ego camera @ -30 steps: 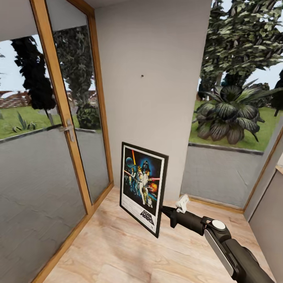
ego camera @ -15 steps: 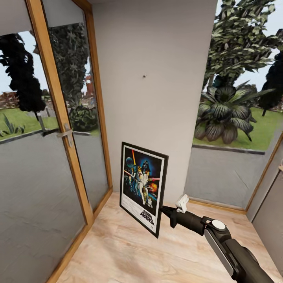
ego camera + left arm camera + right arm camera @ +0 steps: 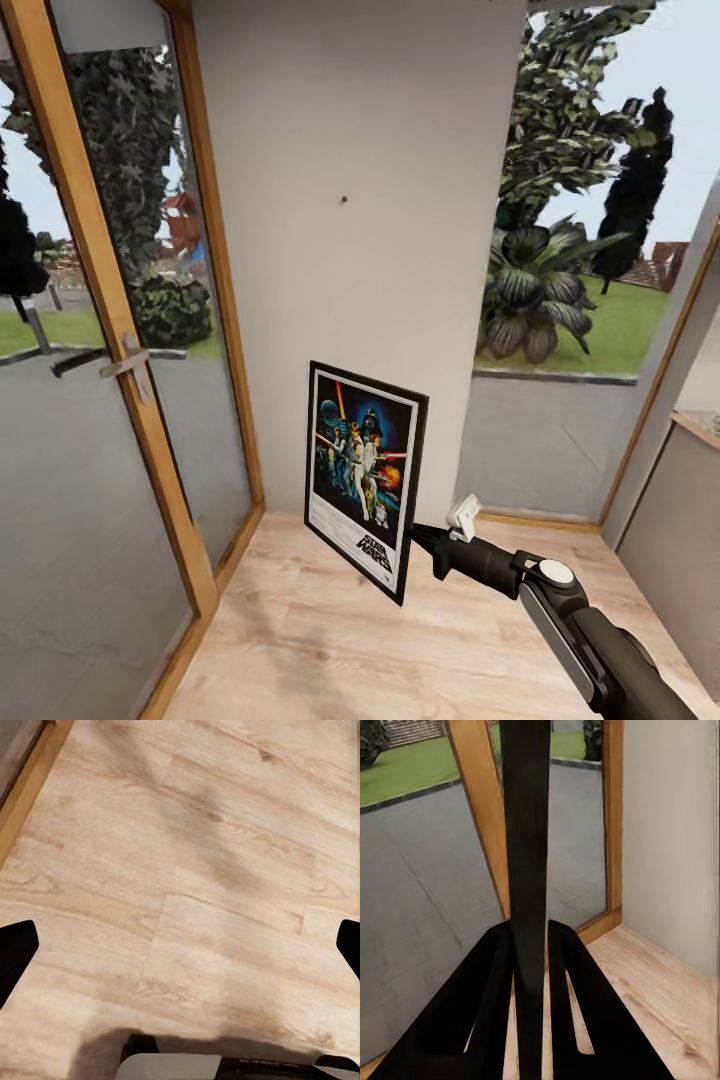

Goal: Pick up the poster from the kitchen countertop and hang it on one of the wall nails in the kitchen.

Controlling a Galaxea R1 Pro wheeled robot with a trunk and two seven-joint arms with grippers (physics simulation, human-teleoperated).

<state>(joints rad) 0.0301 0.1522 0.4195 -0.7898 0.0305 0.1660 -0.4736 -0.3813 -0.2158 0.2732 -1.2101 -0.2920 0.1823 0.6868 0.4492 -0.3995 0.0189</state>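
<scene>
Jaws of the right gripper (image 3: 412, 545) are clamped on the right edge of the poster (image 3: 365, 478), holding it upright in the air above the wood floor (image 3: 300, 640), its printed face turned toward the camera. From the right wrist, the poster (image 3: 526, 870) shows edge-on as a dark strip pinched between the two black fingers (image 3: 487, 1005). High on the pale grey wall (image 3: 400, 150) behind sits a tiny dark nail (image 3: 344, 199). Left gripper's jaws (image 3: 180, 945) hang spread wide over bare floorboards. A wood-framed glass door (image 3: 120, 380) stands at left.
</scene>
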